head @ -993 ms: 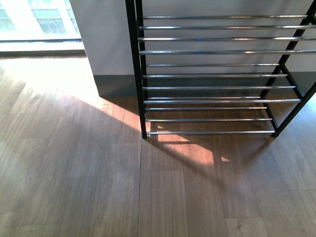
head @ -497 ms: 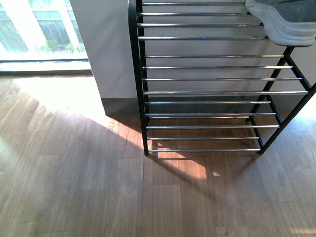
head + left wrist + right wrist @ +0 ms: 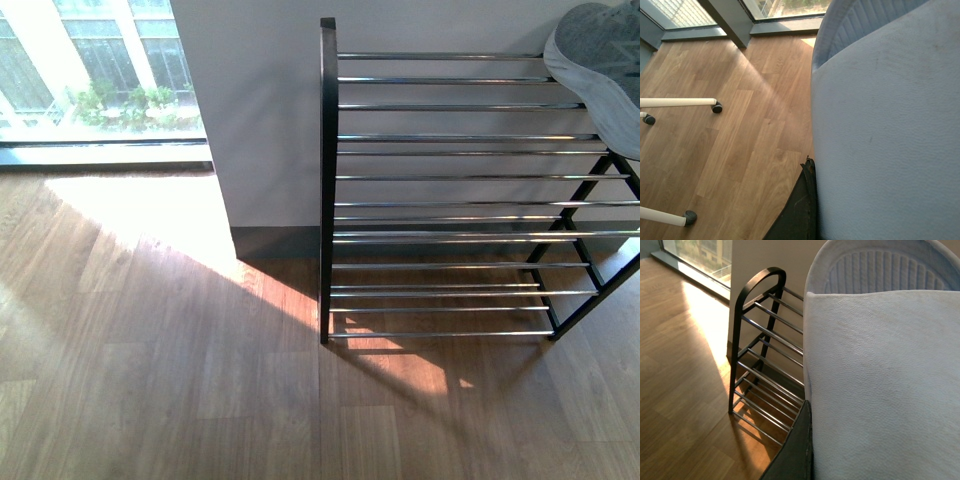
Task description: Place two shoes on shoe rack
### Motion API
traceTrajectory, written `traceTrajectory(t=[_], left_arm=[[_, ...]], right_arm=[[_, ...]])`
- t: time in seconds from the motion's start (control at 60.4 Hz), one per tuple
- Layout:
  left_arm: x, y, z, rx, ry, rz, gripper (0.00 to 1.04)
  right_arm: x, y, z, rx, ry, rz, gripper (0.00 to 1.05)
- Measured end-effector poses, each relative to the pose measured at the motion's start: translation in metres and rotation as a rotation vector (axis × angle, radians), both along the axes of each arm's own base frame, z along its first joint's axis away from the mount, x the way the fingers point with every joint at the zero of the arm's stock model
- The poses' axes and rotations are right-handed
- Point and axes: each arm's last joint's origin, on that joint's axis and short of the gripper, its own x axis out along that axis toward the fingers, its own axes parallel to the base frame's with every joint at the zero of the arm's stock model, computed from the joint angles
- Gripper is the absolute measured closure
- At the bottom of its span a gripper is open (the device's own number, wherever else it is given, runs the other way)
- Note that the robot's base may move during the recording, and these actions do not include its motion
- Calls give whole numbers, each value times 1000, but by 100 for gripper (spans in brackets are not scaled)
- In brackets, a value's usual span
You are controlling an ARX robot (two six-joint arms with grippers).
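While a shoe (image 3: 600,50) shows its sole at the top right corner of the shoe rack (image 3: 325,180), both arms' jaws are shut.

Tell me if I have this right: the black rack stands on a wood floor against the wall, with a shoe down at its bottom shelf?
Not quite. The shoe is up by the top bars of the rack, at their right end, with its sole towards the camera, not down at the bottom shelf. The front view shows this. The rest holds: a black rack on a wood floor, against the wall.
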Motion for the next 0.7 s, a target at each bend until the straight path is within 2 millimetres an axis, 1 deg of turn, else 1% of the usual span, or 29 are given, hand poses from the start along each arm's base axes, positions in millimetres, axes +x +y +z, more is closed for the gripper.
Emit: traceTrajectory(t=[0.099,0.149,0.199,0.232,0.265,0.298,0.348,0.364,0.381,0.464,0.546,0.695], left_arm=[[0,0,0,2,0,3,103],[0,0,0,2,0,4,103],[0,0,0,0,0,1,103],[0,0,0,1,0,1,103],[0,0,0,1,0,1,103],[0,0,0,1,0,1,103],[0,0,0,1,0,1,103],[0,0,0,1,0,1,103],[0,0,0,1,0,1,103],[0,0,0,1,0,2,103],[0,0,0,1,0,1,103],[0,0,0,1,0,2,103]], right_arm=[[7,5,1,101,-47,-38,103],[16,10,6,179,-61,-62,103],[32,17,9,260,-29,-83,103],[46,22,11,283,-11,-92,103],[62,26,12,305,9,-108,103],[83,30,11,317,48,-131,103],[109,35,5,318,93,-171,103],[113,36,3,317,100,-177,103],[121,37,0,313,115,-182,103],[144,42,-10,295,146,-206,103],[172,48,-25,262,184,-227,103],[209,53,-47,201,219,-268,103]])
